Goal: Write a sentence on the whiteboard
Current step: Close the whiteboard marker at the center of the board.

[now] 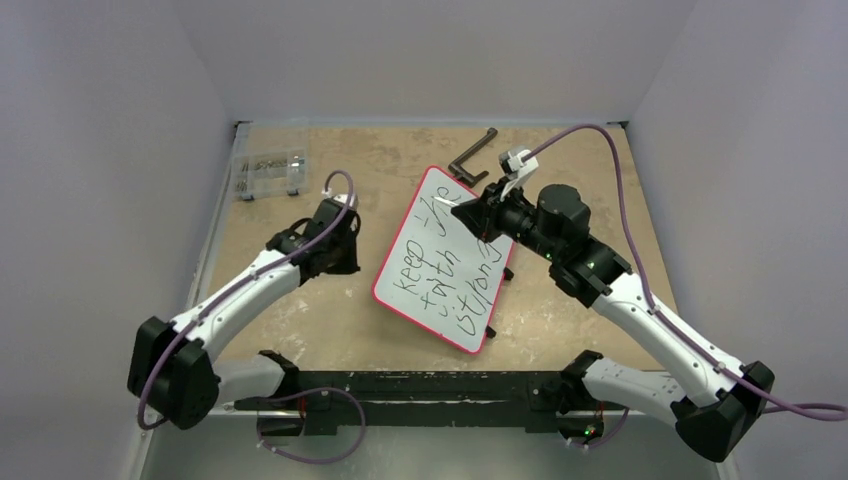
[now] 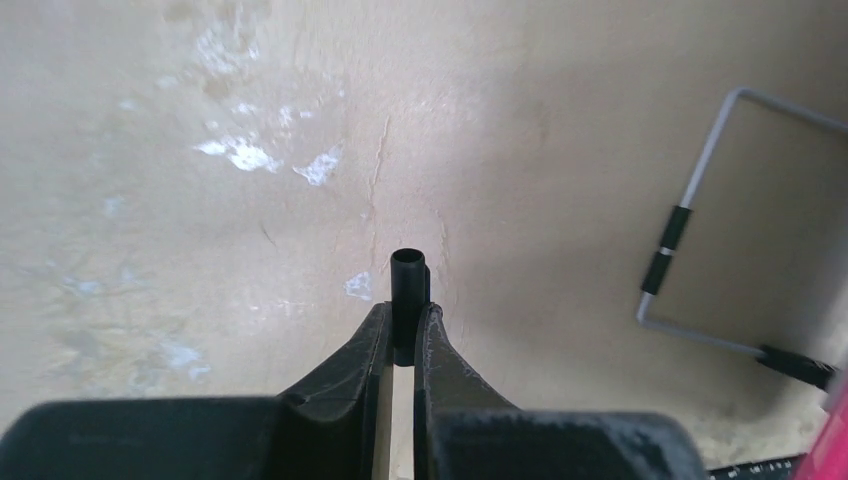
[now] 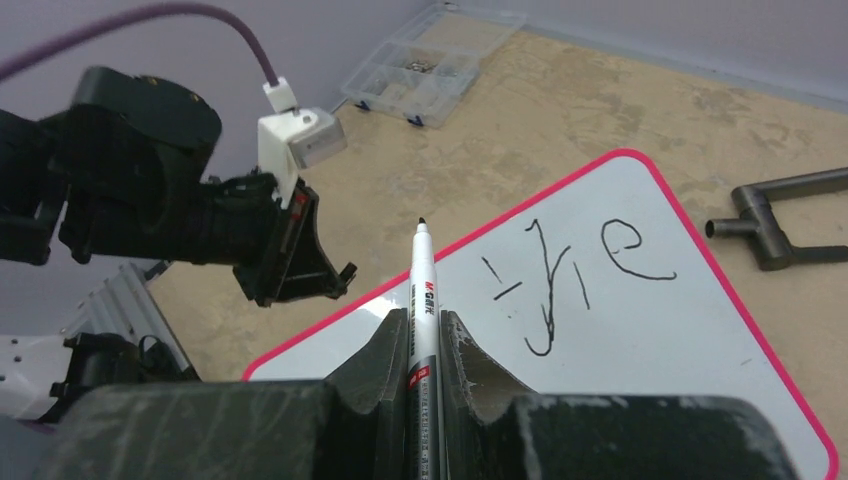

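The whiteboard (image 1: 432,215) lies tilted at the table's middle, red-rimmed, with the sentence (image 1: 445,270) "keep the faith strong" in black over three lines. My right gripper (image 1: 470,212) is over the board's far end, shut on a white marker (image 3: 420,290) with its bare tip pointing toward the left arm. The word "the" (image 3: 585,265) shows on the board (image 3: 680,340) beside my right gripper (image 3: 422,325). My left gripper (image 1: 345,240) is left of the board, over bare table. In its wrist view the left gripper (image 2: 408,318) is shut on the black marker cap (image 2: 408,285).
A clear parts box (image 1: 268,172) sits at the back left and also shows in the right wrist view (image 3: 430,65). A dark L-shaped metal tool (image 1: 475,155) lies behind the board. A grey wire frame with black sleeves (image 2: 690,215) lies right of my left gripper.
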`<action>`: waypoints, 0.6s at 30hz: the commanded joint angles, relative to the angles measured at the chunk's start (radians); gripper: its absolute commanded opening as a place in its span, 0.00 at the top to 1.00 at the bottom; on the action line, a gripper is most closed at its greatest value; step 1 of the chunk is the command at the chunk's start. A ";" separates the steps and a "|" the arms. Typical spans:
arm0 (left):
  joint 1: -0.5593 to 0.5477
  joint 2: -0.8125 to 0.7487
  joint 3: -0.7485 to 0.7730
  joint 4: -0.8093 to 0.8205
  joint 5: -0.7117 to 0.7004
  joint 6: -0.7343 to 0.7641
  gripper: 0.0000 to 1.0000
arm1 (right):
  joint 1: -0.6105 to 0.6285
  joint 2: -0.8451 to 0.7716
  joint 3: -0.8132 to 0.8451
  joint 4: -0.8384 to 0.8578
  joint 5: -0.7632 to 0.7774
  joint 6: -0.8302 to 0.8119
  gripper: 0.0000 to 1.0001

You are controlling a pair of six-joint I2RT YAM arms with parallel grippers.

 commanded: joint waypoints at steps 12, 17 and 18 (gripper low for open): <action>0.002 -0.324 0.261 -0.294 0.034 0.435 1.00 | -0.004 0.013 0.095 0.053 -0.355 -0.009 1.00; -0.013 -0.470 0.144 -0.140 0.117 0.665 1.00 | -0.003 0.022 0.092 0.033 -0.471 -0.037 1.00; -0.014 -0.508 0.114 -0.095 0.137 0.709 1.00 | -0.003 0.023 0.092 0.028 -0.487 -0.045 1.00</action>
